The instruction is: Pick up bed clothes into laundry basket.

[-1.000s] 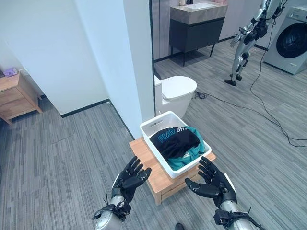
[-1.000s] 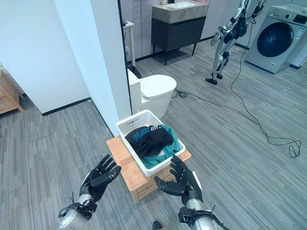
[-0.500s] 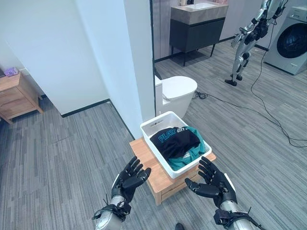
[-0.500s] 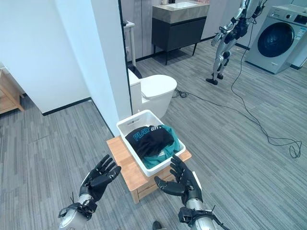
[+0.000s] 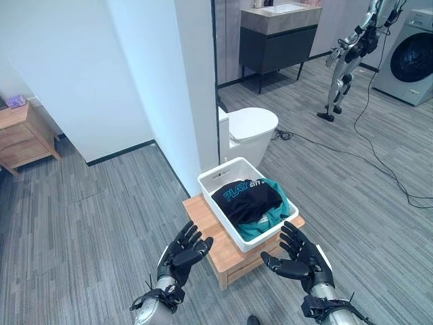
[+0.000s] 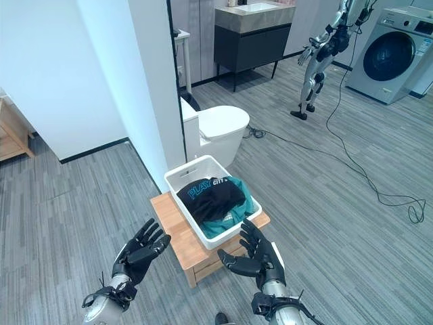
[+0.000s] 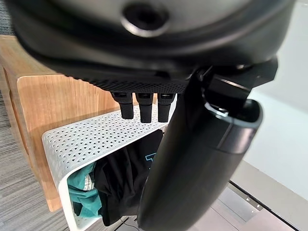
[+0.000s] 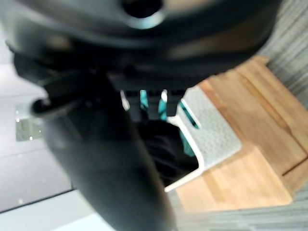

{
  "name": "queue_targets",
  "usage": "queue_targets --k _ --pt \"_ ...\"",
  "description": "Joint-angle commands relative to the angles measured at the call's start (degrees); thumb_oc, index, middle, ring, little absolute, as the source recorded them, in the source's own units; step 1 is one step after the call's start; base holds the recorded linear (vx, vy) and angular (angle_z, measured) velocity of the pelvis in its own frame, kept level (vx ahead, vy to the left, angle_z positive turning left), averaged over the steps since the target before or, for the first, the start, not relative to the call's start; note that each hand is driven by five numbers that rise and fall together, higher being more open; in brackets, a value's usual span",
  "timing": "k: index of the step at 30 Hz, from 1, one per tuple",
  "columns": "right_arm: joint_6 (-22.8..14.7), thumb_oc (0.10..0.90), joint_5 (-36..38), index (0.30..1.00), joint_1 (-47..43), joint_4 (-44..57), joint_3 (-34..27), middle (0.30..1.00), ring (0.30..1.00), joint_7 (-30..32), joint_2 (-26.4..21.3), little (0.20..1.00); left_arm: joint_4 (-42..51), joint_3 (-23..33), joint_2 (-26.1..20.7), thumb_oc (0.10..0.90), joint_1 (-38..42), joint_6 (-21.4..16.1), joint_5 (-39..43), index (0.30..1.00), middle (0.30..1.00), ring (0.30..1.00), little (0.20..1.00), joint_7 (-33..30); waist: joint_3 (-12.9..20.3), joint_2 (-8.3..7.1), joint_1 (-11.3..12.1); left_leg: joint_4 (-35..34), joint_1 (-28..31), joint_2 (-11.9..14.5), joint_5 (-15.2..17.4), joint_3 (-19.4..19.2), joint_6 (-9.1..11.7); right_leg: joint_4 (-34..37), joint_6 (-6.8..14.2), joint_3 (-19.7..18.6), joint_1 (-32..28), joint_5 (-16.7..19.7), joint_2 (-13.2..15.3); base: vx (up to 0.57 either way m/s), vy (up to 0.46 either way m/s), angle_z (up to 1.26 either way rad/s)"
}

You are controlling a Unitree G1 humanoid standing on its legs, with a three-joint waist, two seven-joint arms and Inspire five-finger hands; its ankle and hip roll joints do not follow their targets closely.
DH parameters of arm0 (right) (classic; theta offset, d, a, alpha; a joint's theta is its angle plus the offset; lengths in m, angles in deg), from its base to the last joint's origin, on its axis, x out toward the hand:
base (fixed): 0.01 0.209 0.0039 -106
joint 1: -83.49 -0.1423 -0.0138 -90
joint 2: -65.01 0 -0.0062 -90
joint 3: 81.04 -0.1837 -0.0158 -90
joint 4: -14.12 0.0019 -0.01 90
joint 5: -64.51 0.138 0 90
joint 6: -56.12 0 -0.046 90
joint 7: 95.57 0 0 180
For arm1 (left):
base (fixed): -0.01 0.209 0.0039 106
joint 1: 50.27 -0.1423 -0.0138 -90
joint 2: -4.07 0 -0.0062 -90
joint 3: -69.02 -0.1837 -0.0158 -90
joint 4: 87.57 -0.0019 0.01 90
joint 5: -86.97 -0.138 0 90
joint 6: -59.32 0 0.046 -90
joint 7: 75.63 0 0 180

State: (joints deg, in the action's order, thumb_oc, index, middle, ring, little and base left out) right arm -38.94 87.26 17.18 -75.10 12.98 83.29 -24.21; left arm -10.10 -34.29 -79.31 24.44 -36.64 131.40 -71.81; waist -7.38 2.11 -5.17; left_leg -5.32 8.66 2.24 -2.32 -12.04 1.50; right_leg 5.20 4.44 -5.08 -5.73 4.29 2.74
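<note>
Beside the white basket (image 5: 215,183) of clothes (image 5: 247,200), left hand (image 5: 184,250) and right hand (image 5: 300,261) hover spread-fingered, touching nothing.

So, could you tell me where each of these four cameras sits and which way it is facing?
Left eye view: head camera, looking down at the laundry basket on the wooden stool; open left hand and right hand below.
Right eye view: same scene, slightly offset.
Left wrist view: along the left hand's thumb toward the basket's wall and clothes.
Right wrist view: along the right hand toward the same basket and stool.
</note>
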Motion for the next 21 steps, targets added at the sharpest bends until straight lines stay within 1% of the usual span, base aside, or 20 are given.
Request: queue_targets --k 1,21 --pt "-7.1 0.800 0.1 0.900 -4.2 7.3 -2.4 0.900 0.900 -0.1 -1.0 0.900 4.9 -0.2 -1.6 0.800 4.3 -5.2 -1.2 0.900 0.900 0.900 0.900 0.9 1.8 -0.91 1.1 1.6 0.8 -0.3 5.8 6.1 -0.7 -6.6 2.2 2.3 0.6 -9.2 0.7 0.00 0.000 0.00" --pt "-7.2 0.800 0.1 0.900 -4.4 7.2 -2.5 0.900 0.900 0.1 -0.8 0.900 4.4 -0.6 -1.6 0.800 5.1 -5.2 -1.9 0.900 0.900 0.900 0.900 0.5 1.8 -0.85 1.1 1.7 0.9 -0.2 5.9 6.2 -0.7 -6.8 2.2 2.2 0.6 -9.3 0.6 0.00 0.000 0.00"
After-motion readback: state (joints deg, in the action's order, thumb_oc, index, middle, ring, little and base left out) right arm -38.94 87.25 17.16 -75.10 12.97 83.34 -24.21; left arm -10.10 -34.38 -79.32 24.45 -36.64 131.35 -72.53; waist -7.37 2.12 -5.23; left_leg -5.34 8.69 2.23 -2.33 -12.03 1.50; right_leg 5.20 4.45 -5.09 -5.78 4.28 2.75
